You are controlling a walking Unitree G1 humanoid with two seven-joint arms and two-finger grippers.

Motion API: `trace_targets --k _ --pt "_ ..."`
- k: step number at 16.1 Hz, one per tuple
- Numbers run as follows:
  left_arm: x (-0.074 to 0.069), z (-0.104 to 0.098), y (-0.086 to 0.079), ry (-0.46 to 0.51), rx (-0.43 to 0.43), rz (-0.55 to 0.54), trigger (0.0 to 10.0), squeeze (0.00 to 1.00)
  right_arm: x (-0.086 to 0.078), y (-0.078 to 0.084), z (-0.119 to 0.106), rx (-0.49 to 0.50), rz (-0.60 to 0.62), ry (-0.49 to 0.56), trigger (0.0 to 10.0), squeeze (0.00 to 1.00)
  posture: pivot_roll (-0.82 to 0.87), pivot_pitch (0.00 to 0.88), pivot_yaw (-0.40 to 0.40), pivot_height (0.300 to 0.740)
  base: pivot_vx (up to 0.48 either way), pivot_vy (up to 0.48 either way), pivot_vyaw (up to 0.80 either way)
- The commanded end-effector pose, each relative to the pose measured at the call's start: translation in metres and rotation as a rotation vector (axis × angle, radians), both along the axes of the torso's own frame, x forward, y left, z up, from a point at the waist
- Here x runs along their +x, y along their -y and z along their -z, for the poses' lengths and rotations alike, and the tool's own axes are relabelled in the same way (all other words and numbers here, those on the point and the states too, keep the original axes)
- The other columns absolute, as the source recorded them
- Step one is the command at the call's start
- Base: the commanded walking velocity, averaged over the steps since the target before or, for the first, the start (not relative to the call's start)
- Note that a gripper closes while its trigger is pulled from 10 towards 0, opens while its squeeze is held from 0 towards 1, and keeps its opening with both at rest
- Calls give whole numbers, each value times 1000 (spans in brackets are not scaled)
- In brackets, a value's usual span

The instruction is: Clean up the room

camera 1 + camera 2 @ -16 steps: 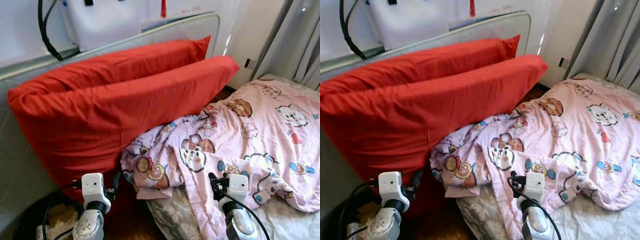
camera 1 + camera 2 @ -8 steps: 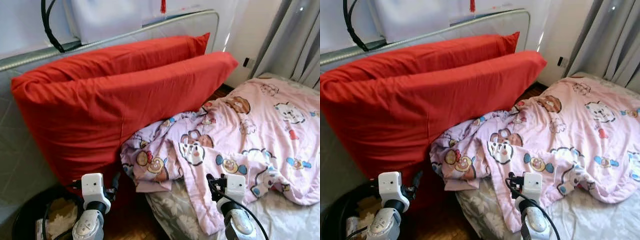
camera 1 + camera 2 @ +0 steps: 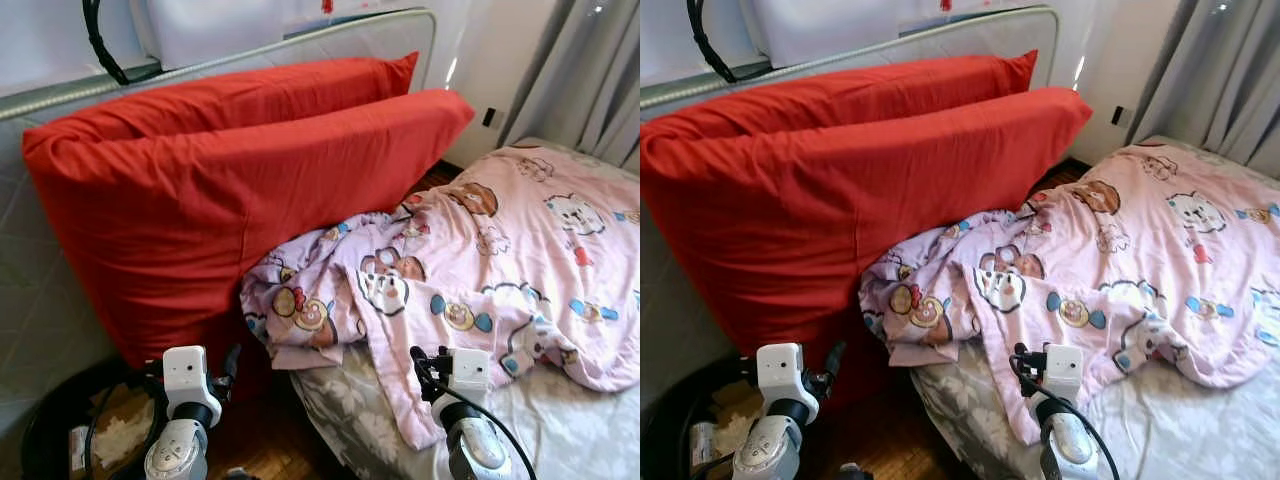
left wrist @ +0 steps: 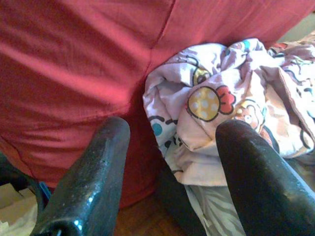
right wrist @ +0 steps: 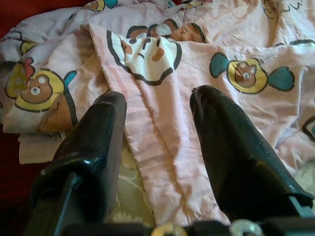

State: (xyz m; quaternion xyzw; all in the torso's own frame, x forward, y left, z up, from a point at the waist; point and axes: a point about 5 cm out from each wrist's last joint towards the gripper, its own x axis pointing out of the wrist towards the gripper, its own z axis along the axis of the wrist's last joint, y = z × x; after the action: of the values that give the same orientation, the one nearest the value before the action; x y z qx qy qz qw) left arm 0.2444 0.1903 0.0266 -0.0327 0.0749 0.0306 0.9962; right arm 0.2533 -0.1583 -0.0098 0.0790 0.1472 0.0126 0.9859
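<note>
One big red cushion, folded double, leans against the padded headboard at the left. A pink cartoon-print quilt lies crumpled over the bed, its bunched end touching the cushion. My left gripper is open, held low before the cushion and the quilt's bunched end, touching neither. My right gripper is open above the quilt's hanging edge, with nothing between its fingers. Both wrists show at the bottom of the head views.
A black bin with paper in it stands on the wooden floor at the lower left. A floral sheet covers the mattress under the quilt. Grey curtains hang at the far right.
The view has shifted slightly, so cushion and quilt sit a little higher and more of the floor shows. Both grippers keep their places and stay open.
</note>
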Motion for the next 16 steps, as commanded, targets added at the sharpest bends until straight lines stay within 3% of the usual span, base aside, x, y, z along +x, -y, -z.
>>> trace_targets --k 1,10,16 --pt "2 -4 -1 7 -7 0 10000 0 -4 -3 5 5 -14 -34 10000 0 -6 59 -27 665 0 0 0" --pt "2 -6 1 8 -7 8 10000 0 -7 -8 12 10 -27 -76 10000 0 -2 66 -19 665 0 0 0" --pt "1 -7 0 4 -5 9 10000 0 -7 -10 13 22 -28 -78 10000 0 3 72 -14 635 0 0 0"
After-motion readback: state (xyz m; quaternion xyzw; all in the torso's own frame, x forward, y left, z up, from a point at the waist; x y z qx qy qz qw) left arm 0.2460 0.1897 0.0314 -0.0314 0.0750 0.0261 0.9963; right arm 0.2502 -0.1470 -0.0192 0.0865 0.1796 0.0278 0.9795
